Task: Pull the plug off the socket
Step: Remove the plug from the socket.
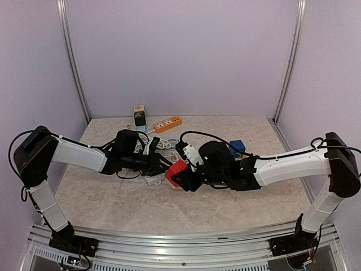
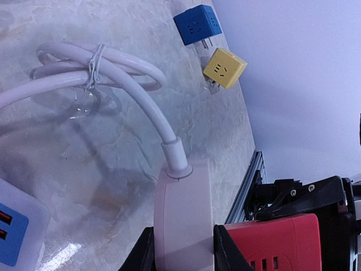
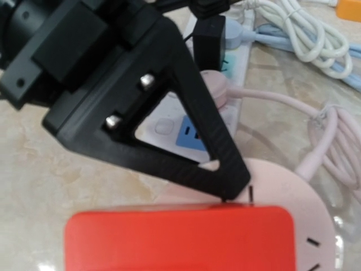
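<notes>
The socket (image 2: 183, 220) is a round pale pink block with a thick cable (image 2: 141, 96) running from its top. My left gripper (image 2: 183, 251) is shut on it, one black finger (image 2: 141, 254) on each flat side. The plug (image 2: 271, 243) is a red cube pressed against the socket's face (image 3: 282, 186). A thin dark slot (image 3: 251, 193) shows at the seam. In the top view my right gripper (image 1: 187, 178) grips the red plug (image 1: 176, 172) at mid-table, tip to tip with the left gripper (image 1: 162, 166). The plug (image 3: 180, 240) hides the right fingers in the right wrist view.
A white power strip (image 3: 192, 135) with blue outlets lies behind the socket, a black plug (image 3: 208, 42) in it. Blue (image 2: 197, 23) and yellow (image 2: 224, 68) cube adapters sit on the table's right side. Coiled white cables (image 3: 299, 34), an orange strip (image 1: 168, 124) and a dark adapter (image 1: 139, 116) lie further back.
</notes>
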{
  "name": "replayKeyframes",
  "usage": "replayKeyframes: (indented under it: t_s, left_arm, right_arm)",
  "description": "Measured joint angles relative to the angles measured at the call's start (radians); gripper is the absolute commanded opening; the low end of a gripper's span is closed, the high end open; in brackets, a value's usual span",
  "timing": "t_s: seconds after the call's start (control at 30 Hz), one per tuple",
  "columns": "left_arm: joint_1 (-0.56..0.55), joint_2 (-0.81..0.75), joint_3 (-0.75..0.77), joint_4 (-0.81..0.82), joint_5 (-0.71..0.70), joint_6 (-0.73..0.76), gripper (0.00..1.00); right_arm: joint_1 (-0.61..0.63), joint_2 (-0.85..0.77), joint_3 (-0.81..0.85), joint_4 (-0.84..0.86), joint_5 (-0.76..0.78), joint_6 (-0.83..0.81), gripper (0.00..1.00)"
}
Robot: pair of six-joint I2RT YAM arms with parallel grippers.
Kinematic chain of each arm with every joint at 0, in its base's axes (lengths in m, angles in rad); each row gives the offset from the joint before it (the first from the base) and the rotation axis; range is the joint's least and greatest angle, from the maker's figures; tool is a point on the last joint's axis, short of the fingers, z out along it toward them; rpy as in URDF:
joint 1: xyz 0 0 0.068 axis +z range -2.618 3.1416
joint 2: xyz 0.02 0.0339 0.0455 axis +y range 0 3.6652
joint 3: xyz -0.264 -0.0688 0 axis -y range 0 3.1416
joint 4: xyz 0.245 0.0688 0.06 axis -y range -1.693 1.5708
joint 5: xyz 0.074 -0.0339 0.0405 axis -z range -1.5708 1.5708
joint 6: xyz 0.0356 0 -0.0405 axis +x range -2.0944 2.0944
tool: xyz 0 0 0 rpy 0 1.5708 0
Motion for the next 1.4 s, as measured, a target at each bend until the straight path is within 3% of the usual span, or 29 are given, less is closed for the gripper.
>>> replayKeyframes:
  t_s: [0.27, 0.63, 1.03, 1.4]
  left_arm:
    - [0.0, -0.006, -0.003, 0.001, -0.007, 0.018, 0.0]
    - [0.0, -0.015, -0.003, -0.011, -0.017, 0.016, 0.0]
    - [0.023, -0.015, -0.048, 0.036, 0.012, -0.007, 0.0]
    - [0.024, -0.015, -0.064, 0.032, 0.045, -0.008, 0.0]
  right_arm:
    - [-0.067, -0.003, -0.019, 0.034, -0.155, 0.069, 0.0]
    - [-0.071, -0.003, -0.018, 0.034, -0.162, 0.079, 0.0]
    - [0.023, -0.002, 0.052, -0.05, 0.077, 0.017, 0.0]
    - [0.023, -0.002, 0.085, -0.05, 0.266, -0.015, 0.0]
